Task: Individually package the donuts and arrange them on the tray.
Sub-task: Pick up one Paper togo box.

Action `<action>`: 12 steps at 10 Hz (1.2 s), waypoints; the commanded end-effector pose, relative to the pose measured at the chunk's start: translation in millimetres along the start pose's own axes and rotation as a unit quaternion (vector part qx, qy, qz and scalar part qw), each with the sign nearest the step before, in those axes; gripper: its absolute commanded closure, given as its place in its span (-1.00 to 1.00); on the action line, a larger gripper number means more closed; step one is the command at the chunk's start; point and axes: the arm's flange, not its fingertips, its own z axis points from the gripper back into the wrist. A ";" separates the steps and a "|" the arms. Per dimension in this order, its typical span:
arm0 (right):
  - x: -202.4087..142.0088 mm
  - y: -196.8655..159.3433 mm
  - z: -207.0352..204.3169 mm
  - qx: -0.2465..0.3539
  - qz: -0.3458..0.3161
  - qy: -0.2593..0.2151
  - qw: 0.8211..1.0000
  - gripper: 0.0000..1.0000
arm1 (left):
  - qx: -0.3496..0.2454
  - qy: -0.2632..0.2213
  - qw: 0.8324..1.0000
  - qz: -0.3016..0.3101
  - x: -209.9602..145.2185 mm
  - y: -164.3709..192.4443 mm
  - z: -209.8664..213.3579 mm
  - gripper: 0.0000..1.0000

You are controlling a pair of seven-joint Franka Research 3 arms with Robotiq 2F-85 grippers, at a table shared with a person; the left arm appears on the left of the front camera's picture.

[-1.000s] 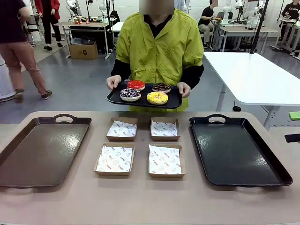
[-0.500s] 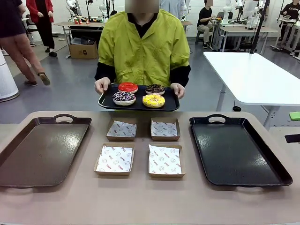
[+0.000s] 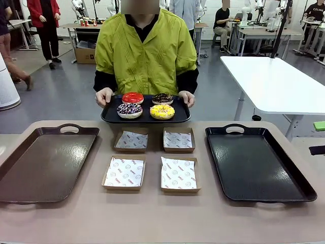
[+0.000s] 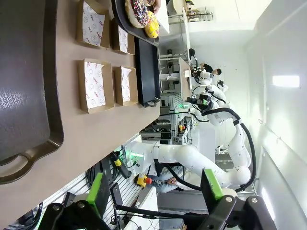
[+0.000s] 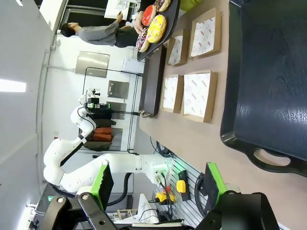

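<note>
**Donuts brought up to the table's far edge, not yet set down**

The glossy red donut [image 3: 132,97], dark chocolate donut [image 3: 162,98], sprinkled chocolate donut [image 3: 129,110] and yellow donut [image 3: 162,112] sit two by two on a small serving tray [image 3: 144,120]. A person holds it with a hand [image 3: 104,96] at each short end. Over the last second this tray has drifted toward 9 o'clock in the front view and dipped a little. It now hangs just beyond the table's far edge, at 12 o'clock from the paper-lined boxes [image 3: 124,172]. It is still carried, and no donut has reached a box.

The four boxes lie open in two rows at the middle of the table [image 3: 152,218]. A brown tray [image 3: 45,162] lies at their 9 o'clock and a black tray [image 3: 259,162] at their 3 o'clock, with nothing on either.

The left gripper [image 4: 154,189] and right gripper [image 5: 158,184] each have their fingers spread wide with nothing between them, on the near side and well apart from the donuts.

I judge the task to be at its very start. The donuts are being delivered, and boxing can begin once they come within reach.
</note>
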 end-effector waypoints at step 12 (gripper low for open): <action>1.1 0.2 -0.5 0.009 0.005 -0.001 1.000 -1.00 | 0.059 -0.004 0.998 -0.014 9.9 -29.5 -19.9 -1.00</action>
